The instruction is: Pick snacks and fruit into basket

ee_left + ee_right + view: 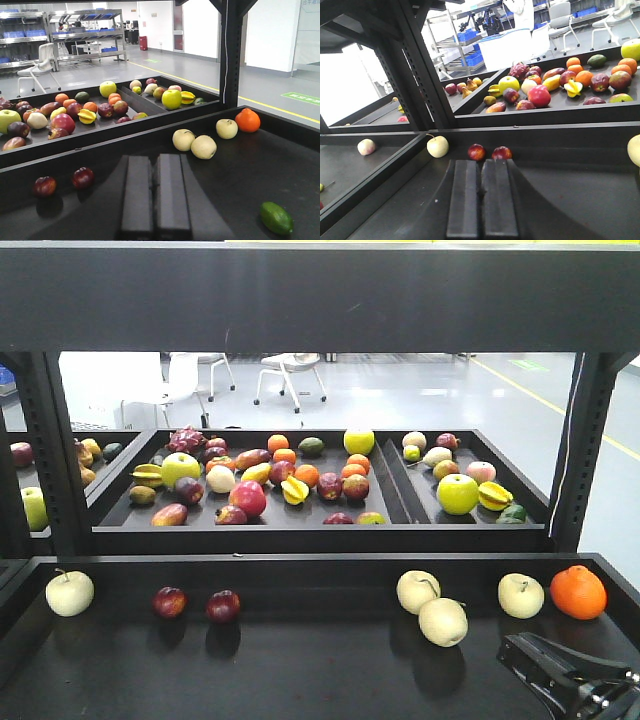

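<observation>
**Both claws empty, nothing from the shopping list in sight**

The left claw (153, 167) and the right claw (481, 170) each had their fingers pressed together on nothing, hanging low over the lower shelf (300, 670). The snack packs, the bumpy green fruit and the basket didn't show in any view, so there was no telling where they sat.

That looked like the main risk: with so many look-alikes around, the robot could've gone for the wrong thing. The smooth green apple (458, 493) in the upper tray's right compartment was an easy mix-up. So was the small green fruit (276, 218) lying apart from the rest on the lower shelf.

Loose round stuff was a worry too. The two red apples (170, 602) and the pale pears (443, 621) near the back edge would probably roll if an arm swept past. The upright post (585, 440) and the beam (320, 295) overhead left little room, so a careless reach could've clipped them.
</observation>
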Robot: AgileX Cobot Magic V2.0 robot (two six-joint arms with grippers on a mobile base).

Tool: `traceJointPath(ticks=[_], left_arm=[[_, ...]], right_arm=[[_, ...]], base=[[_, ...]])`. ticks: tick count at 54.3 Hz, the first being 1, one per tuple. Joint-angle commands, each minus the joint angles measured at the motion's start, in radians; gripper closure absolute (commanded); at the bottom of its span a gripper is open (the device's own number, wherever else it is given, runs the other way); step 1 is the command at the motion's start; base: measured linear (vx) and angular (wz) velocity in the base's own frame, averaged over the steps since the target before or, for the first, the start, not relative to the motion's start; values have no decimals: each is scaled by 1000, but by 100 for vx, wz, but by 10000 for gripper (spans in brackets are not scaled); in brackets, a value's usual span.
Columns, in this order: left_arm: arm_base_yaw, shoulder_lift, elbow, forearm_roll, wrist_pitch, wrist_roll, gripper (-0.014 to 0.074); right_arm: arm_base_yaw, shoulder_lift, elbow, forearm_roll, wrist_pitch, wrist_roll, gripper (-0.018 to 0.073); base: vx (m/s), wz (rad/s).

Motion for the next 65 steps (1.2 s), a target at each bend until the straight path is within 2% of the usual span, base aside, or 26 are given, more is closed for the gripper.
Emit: traceJointPath(ticks=[1, 65], left_arm=[[-3, 11, -32, 5, -1, -5, 605], [-3, 11, -32, 5, -1, -5, 605]], right_arm=[[-2, -13, -33, 19, -72, -10, 568], [-2, -13, -33, 19, -72, -10, 568]], base=[[0, 0], [0, 0]])
